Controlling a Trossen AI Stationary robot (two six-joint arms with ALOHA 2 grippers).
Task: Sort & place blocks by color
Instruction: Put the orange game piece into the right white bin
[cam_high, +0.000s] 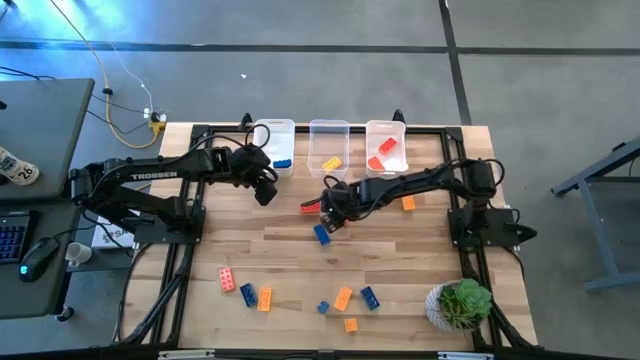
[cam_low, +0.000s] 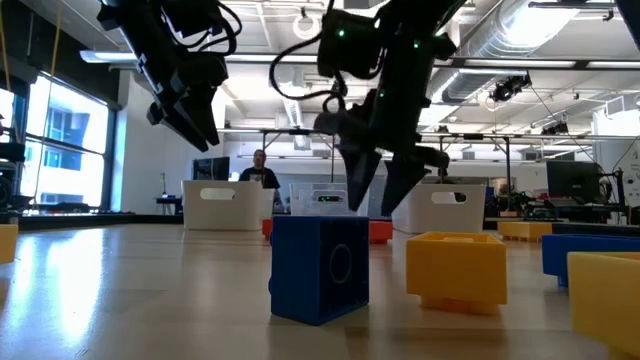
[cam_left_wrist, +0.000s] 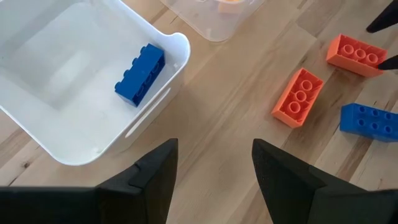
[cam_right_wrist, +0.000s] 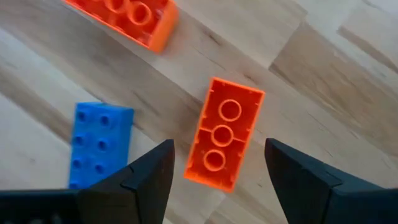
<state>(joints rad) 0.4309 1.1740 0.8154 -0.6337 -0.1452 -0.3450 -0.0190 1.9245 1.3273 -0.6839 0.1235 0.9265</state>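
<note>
Studded bricks lie flat on the wooden table. My right gripper is open and hovers over a red-orange brick, one finger on either side, touching nothing. Beside it lie a blue brick and a second red-orange brick. In the low view this gripper hangs behind the blue brick. My left gripper is open and empty, above bare table next to the left bin, which holds a blue brick.
Three bins stand at the far edge: the left holds a blue brick, the middle a yellow one, the right red ones. Several bricks lie near the front edge. One orange brick lies alone. A potted plant sits at the near right corner.
</note>
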